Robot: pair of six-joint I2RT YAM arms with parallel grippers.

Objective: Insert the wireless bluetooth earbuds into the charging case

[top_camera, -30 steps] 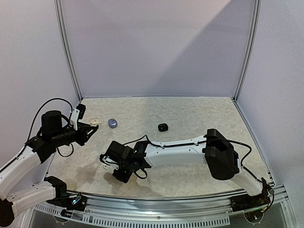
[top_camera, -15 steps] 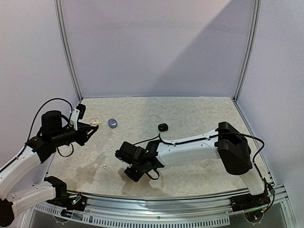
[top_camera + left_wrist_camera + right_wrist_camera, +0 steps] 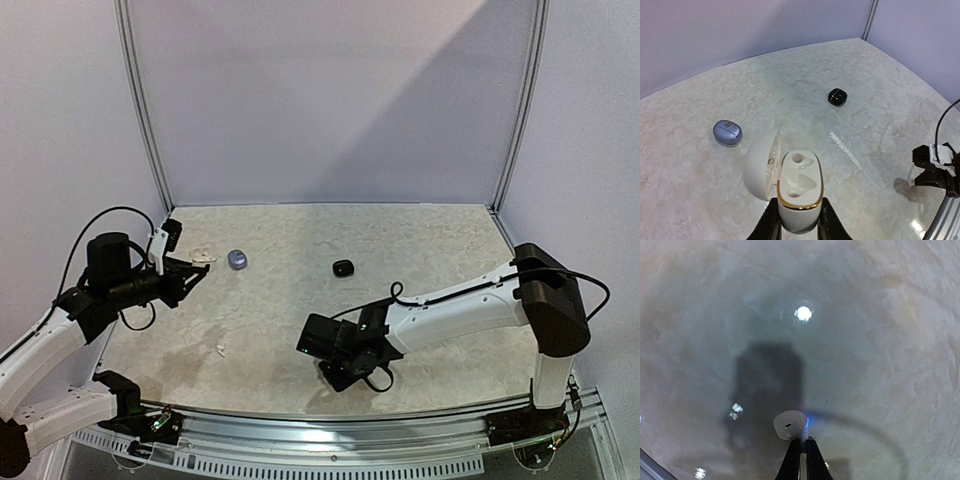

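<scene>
Counter (image 3: 420, 240): pale beige, marbled pattern, glossy; front edge curved. Sheen streaks across it in left wrist view (image 3: 890, 100). In right wrist view counter (image 3: 880, 315) fills frame, bright round light reflection (image 3: 803, 313) on it, smaller glints near lower left.

Back wall (image 3: 330, 100): plain lavender-white panel, diagonal shadow across upper right part. Left wall (image 3: 60, 120) and right wall (image 3: 590, 120): same plain panels.

Two metal corner posts, left post (image 3: 142, 110) and right post (image 3: 520, 110), lean slightly outward toward top.

Front rail (image 3: 330, 465): silver, slotted, follows near edge of counter.
</scene>
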